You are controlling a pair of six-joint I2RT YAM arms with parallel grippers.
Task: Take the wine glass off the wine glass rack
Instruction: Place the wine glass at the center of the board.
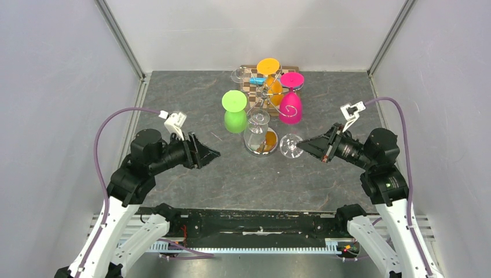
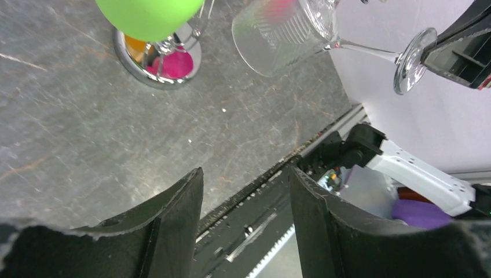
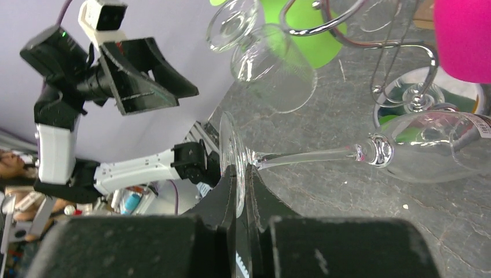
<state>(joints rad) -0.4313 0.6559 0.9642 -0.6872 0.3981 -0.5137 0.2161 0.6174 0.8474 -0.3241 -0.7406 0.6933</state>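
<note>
On the left, left gripper (image 1: 215, 154) with fingers apart, holding nothing, hovering over the table (image 1: 191, 98) short of the rack. In the middle, wine glass rack (image 2: 156, 66), hung with a green glass (image 1: 235, 113), an orange glass (image 1: 269, 72), a pink glass (image 1: 290, 104) and a second clear glass (image 3: 272, 75). Just right of its pole, the wine glass (image 3: 370, 153), upside down in the air, foot up. Seemingly free of the curled wires (not fully sure from these views). On the right, right gripper (image 3: 240, 182) clamped on the edge of the foot. Probably light, stiff, slippery and very fragile, with a thin stem easy to snap. Better to support under the bowl, gently, without twisting.
</note>
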